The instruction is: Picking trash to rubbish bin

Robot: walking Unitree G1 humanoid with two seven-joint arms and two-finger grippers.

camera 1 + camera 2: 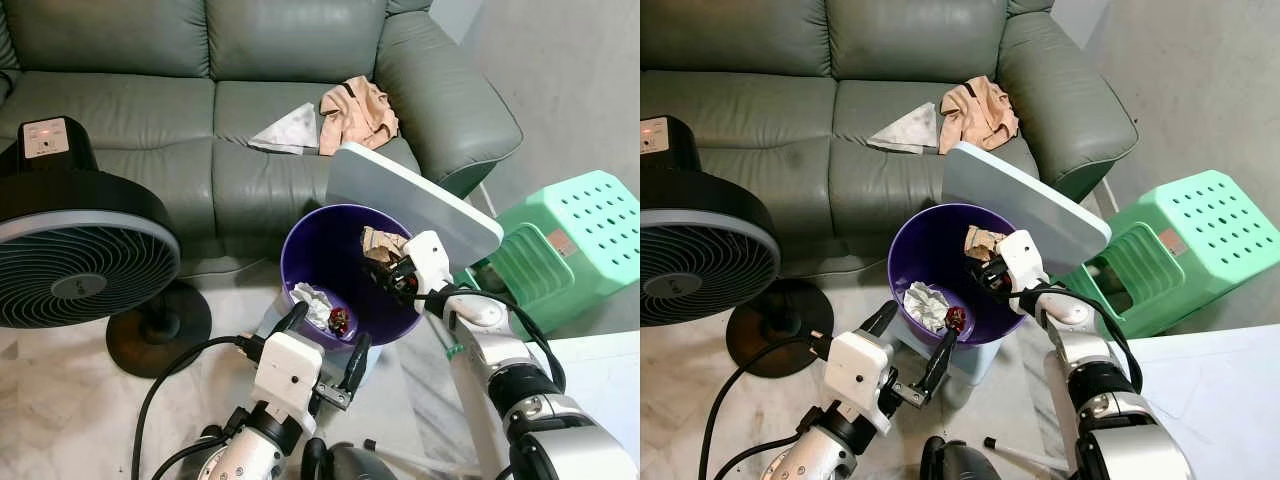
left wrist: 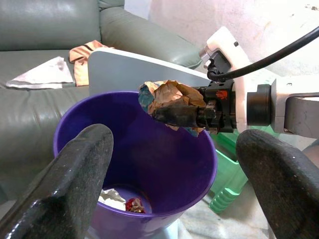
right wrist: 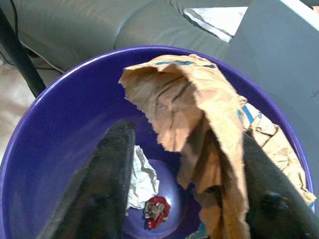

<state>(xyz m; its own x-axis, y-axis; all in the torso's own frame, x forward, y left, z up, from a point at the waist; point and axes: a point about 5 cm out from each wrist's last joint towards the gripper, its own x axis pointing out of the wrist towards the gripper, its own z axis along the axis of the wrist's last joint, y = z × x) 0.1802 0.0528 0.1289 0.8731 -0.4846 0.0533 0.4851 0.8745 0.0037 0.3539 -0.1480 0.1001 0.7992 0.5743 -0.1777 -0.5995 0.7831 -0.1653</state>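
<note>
Floor [image 1: 60,400]: pale marbled stone, glossy, with a dark cable trailing across it.

Sofa [image 1: 200,110]: grey-green leather, smooth and lightly creased, set against the floor's far edge. On its seat lie a folded grey cloth [image 1: 287,130] and a crumpled peach garment [image 1: 357,112], touching each other.

Fan [image 1: 75,250]: black, round slatted grille on a disc base, standing on the floor left of the bin.

Stool [image 1: 570,240]: mint-green plastic, perforated top, standing upright at the right.

Rubbish bin [image 1: 310,250]: purple plastic, round, glossy, standing on a grey chair's seat just before the sofa. The chair's flat grey backrest stands behind the far-right rim. At the bottom lie a crumpled white paper [image 1: 313,300] and a small red wrapper [image 1: 340,320], close together.

Brown paper trash [image 3: 194,129]: crumpled kraft paper with blue print, rough and torn-edged, over the bin's mouth, inside the rim near the backrest.

Right gripper [image 1: 992,272]: white housing, black fingers open with the brown paper trash at one finger, reaching over the bin's right rim.

Left gripper [image 1: 325,345]: white housing, long black fingers spread wide and holding nothing, just before the bin's near rim.
</note>
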